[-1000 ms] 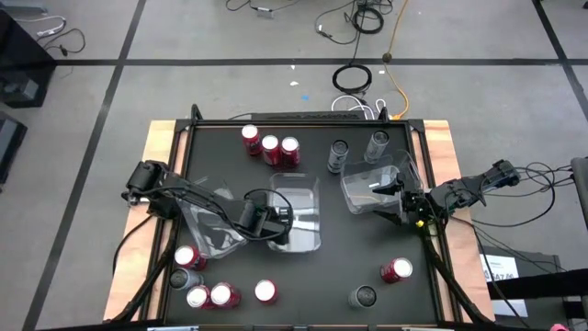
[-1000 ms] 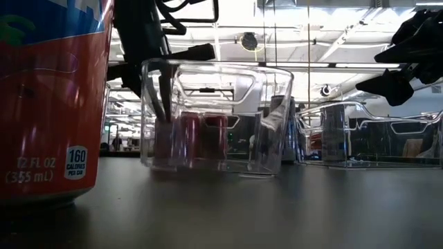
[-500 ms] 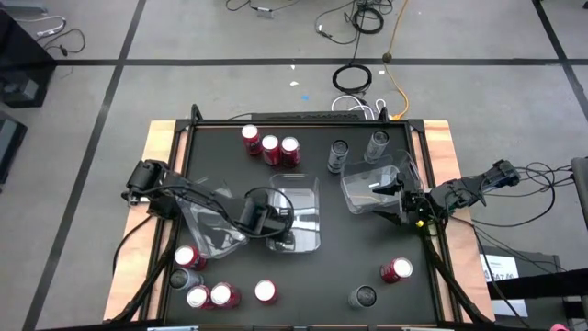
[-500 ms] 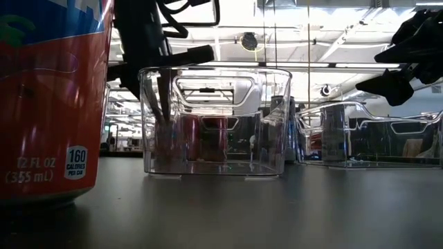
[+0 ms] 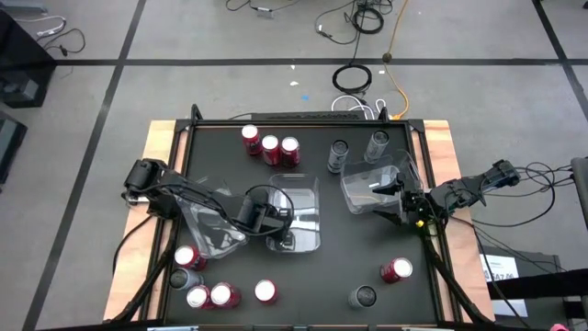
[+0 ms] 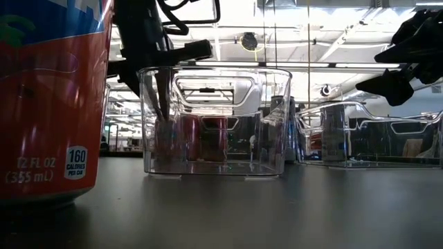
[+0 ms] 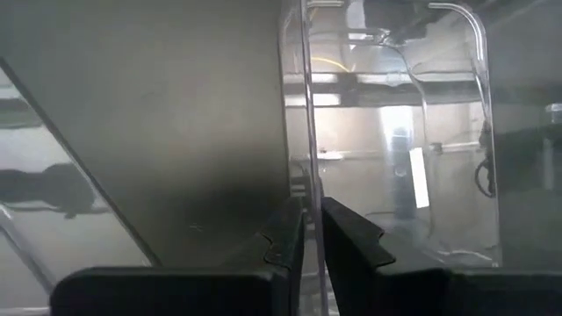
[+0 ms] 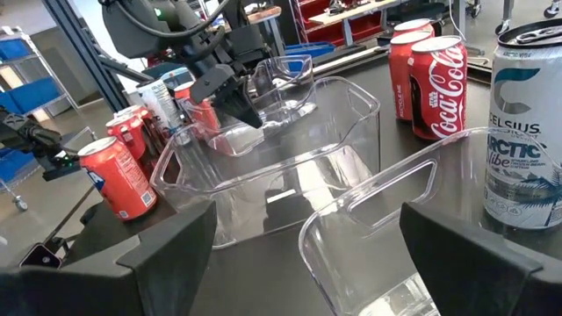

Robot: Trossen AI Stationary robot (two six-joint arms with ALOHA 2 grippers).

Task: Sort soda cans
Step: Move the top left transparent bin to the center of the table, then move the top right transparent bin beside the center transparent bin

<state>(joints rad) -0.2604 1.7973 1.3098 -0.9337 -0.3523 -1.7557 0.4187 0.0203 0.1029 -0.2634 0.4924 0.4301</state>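
A black table top (image 5: 349, 267) framed in pale wood stands on a grey floor with cables trailing behind it; across the table the room shows shelving, blue bins and bright ceiling lights. The left gripper (image 5: 287, 217) is pinched shut on the wall of the middle clear bin (image 5: 308, 241); the right gripper (image 5: 397, 204) hangs with fingers spread beside the right bin (image 5: 363, 179). Red soda cans (image 5: 269, 147) cluster at the far edge and near the left front corner, grey ones (image 5: 338, 156) beside them. Readable: "Coca-Cola" on a red can (image 8: 436, 83), "CELSIUS ARCTIC Vibe" on a silver can (image 8: 524, 118), "12 FL OZ (355 mL)" and "160 CALORIES PER CAN" on the nearest can (image 6: 52, 104)
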